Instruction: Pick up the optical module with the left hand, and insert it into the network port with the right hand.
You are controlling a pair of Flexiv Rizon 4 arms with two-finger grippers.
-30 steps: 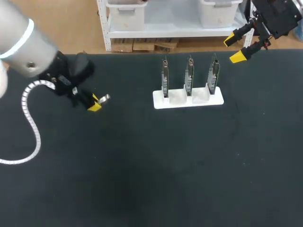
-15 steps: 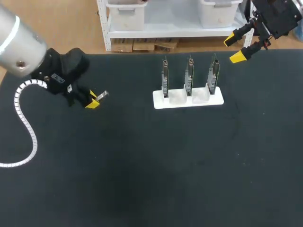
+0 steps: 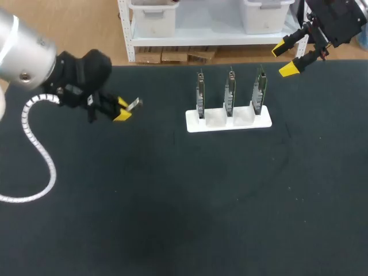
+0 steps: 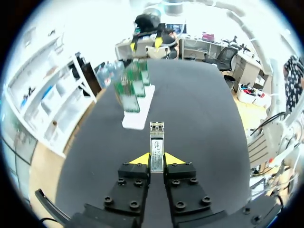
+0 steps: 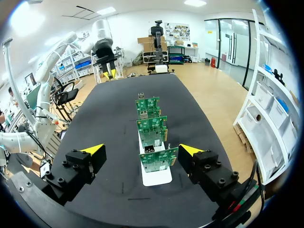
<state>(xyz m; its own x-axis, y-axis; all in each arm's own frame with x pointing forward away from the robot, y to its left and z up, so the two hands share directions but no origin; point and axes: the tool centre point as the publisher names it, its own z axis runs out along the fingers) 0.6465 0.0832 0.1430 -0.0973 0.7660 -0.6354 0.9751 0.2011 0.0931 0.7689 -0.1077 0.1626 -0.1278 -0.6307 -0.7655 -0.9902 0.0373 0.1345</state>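
My left gripper (image 3: 122,109) hangs over the left part of the black table, shut on a slim silver optical module (image 3: 134,104) whose end juts out toward the stand. In the left wrist view the module (image 4: 156,142) is pinched between the yellow tips of that gripper (image 4: 156,160), pointing at the white stand (image 4: 137,116). This stand (image 3: 228,121) carries three upright green circuit boards (image 3: 230,92) with network ports. My right gripper (image 3: 284,58) hovers open above the table's far right edge. Ahead of and below the right gripper (image 5: 141,151), the boards (image 5: 152,126) stand in a row.
A white ribbed cable (image 3: 34,149) from my left arm loops over the left side of the table (image 3: 201,201). In the right wrist view my left arm (image 5: 102,40) shows beyond the boards at the table's far end.
My left gripper has shifted a little to the right and farther back with the module, turning it toward the stand. The right arm has kept still.
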